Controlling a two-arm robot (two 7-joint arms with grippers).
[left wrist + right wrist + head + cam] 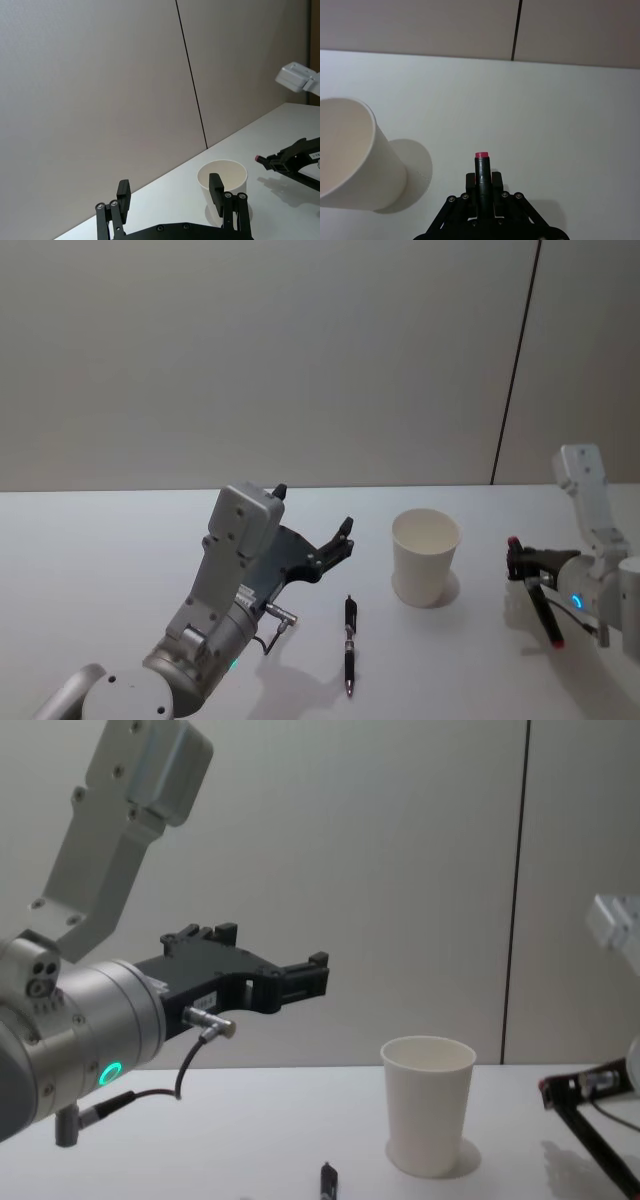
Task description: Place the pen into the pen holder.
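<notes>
While the robot faces a white table [120,560] backed by a plain grey wall, setting: the table carries one cup and one loose pen.
Pen holder: a white paper cup [426,560], upright with its mouth open, near the middle of the table.
Loose pen [350,645]: black, lying flat on the table just left of the pen holder and nearer the robot, touched by nothing.
Left gripper [313,508]: raised above the table, left of the pen holder and beyond the loose pen; its two black fingers [123,194] are spread wide with nothing between them.
Right gripper [525,565]: low over the table, right of the pen holder and apart from it; its fingers are closed narrowly around a second pen.
Held pen [481,165]: dark with a red end sticking up past the fingers; it is tilted, with its lower end down near the table surface.
</notes>
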